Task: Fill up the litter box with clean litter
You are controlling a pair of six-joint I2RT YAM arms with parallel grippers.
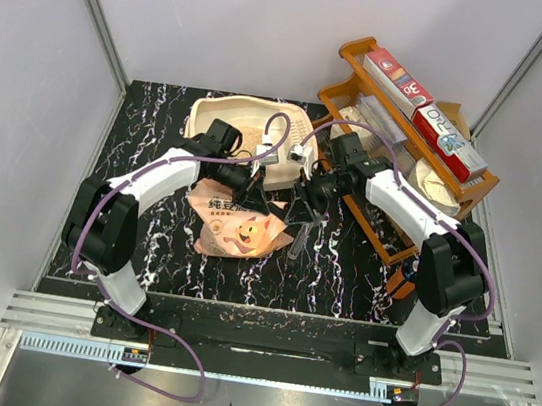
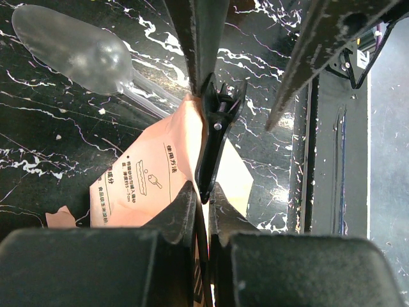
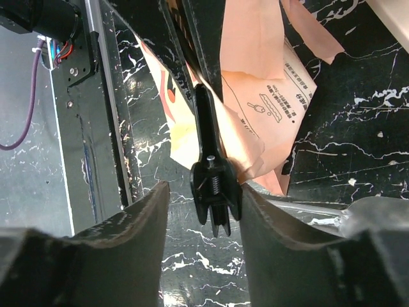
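Left tool grips the bag; litter box lies just beyond.

A black tabletop veined with white marbling fills the middle. Plain pale grey walls close it in on the left, far and right, meeting at 2 slanting aluminium posts. A brown wooden rack stands at the far right. A ribbed metal rail runs along the near edge. The light is soft and even.

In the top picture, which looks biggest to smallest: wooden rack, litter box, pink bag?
Wooden rack: largest.
Litter box and pink bag: look about alike; both are partly hidden, so no ranking.
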